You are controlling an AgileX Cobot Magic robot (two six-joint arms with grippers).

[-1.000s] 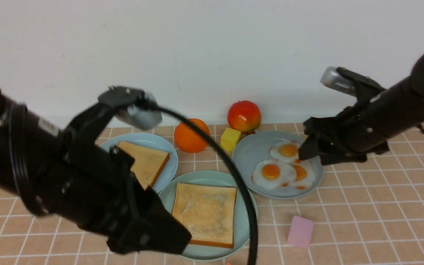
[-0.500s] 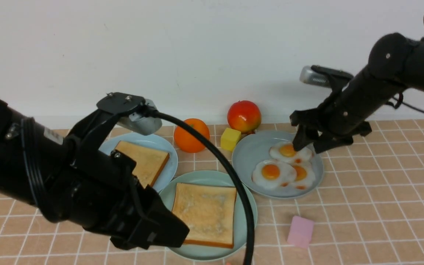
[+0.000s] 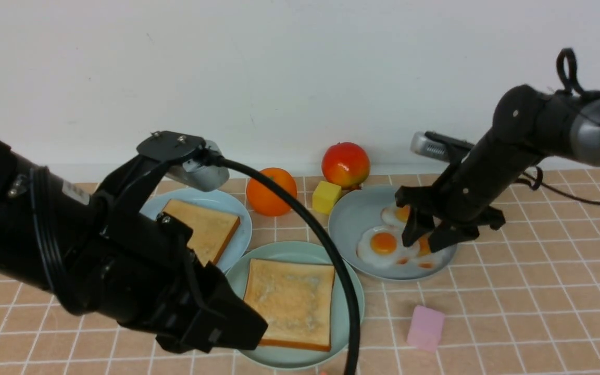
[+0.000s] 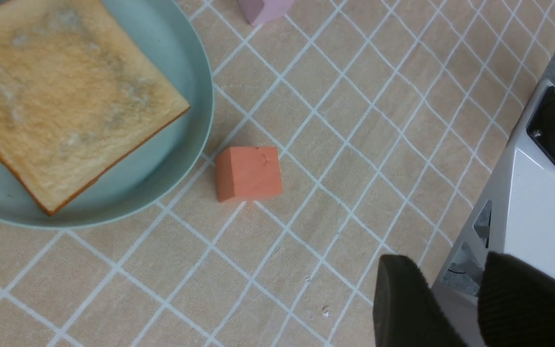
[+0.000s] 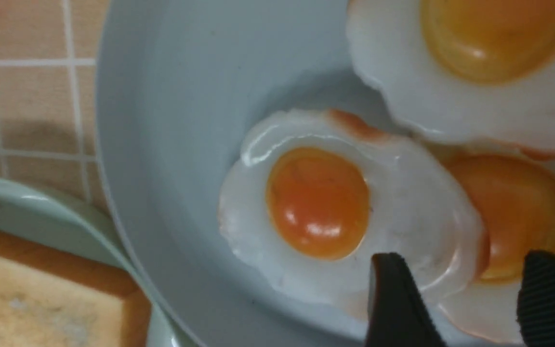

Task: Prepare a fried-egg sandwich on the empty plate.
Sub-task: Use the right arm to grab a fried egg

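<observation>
One toasted bread slice (image 3: 289, 302) (image 4: 65, 106) lies flat on the mint-green plate (image 3: 237, 281) (image 4: 181, 96) at the front centre. A second slice (image 3: 203, 229) rests on the sky-blue plate (image 3: 237, 219) behind it to the left. Three fried eggs overlap on the grey-blue plate (image 3: 352, 219) (image 5: 162, 144). My right gripper (image 3: 424, 244) (image 5: 465, 262) is open and low over them, its fingertips astride the overlapping edges of the front egg (image 3: 383, 245) (image 5: 316, 202) and the one beside it (image 5: 513, 212). My left gripper (image 3: 216, 333) (image 4: 448, 262) is open and empty, near the mint plate's front left.
An orange (image 3: 271, 191), a red-yellow apple (image 3: 345, 164) and a yellow block (image 3: 326, 197) stand at the back by the wall. A pink block (image 3: 425, 328) lies right of the mint plate. An orange-red block (image 4: 248, 173) sits by that plate's front rim, near the robot's white base (image 4: 523, 202).
My right gripper has shifted slightly left and come down from higher over the grey-blue plate to just over the eggs. My left arm shifted slightly and its jaws narrowed a little.
</observation>
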